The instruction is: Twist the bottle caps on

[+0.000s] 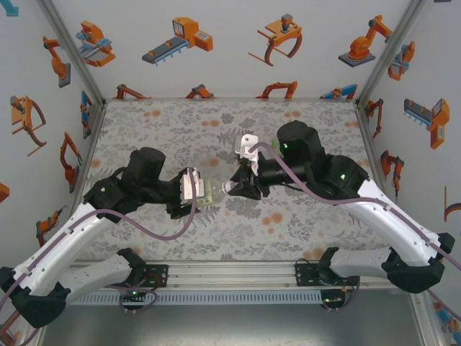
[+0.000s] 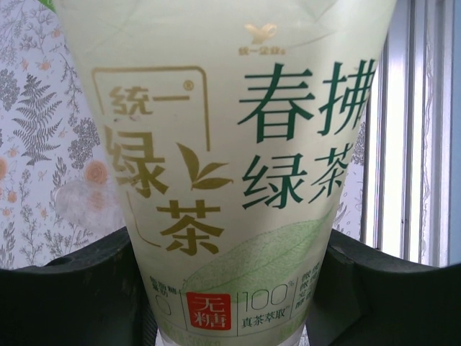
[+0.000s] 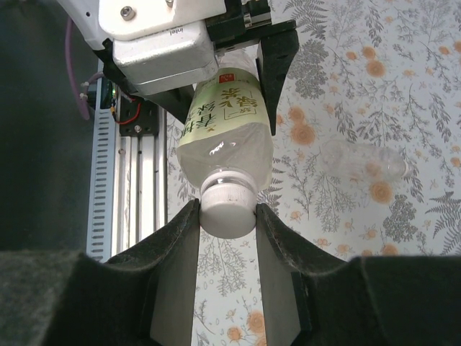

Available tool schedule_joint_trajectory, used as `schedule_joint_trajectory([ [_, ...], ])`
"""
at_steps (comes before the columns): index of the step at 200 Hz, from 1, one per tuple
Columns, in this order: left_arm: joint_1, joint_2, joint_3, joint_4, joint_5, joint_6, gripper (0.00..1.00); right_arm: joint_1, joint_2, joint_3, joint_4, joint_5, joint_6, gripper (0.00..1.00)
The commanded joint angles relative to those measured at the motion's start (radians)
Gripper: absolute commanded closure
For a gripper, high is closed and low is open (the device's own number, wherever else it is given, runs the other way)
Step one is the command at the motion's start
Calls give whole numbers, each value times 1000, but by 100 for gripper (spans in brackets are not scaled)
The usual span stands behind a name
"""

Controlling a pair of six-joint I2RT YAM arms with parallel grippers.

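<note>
Left claw [image 2: 230,303]: you grip the green-tea bottle [image 2: 230,144], ends cut off.
Right claw [image 3: 228,238]: clamped on white cap [image 3: 228,207] at its neck; threads hidden.
Second bottle [image 3: 364,166]: lying on your desk [image 3: 346,65], outline faint.

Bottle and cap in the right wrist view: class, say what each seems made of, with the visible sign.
The bottle is probably clear glossy plastic: highlights gleam near its neck, beside a printed label. The cap is likely white matte plastic, with fine ribs around its side.
</note>
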Motion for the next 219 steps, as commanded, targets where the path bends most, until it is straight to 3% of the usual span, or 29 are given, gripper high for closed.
schedule_joint_trajectory([
  [1, -7, 4, 14, 35, 29, 15, 100, 17, 13, 32, -19, 2, -16, 95],
  [32, -10, 10, 15, 35, 26, 14, 100, 20, 22, 57, -45, 3, -28, 100],
  [139, -11, 13, 23, 41, 42, 14, 100, 38, 64, 74, -90, -1, -22, 100],
  [165, -11, 20, 22, 45, 42, 14, 100, 39, 60, 51, -39, 21, 109, 100],
  [219, -13, 18, 18, 46, 35, 14, 100, 38, 84, 32, 15, 43, 621, 100],
])
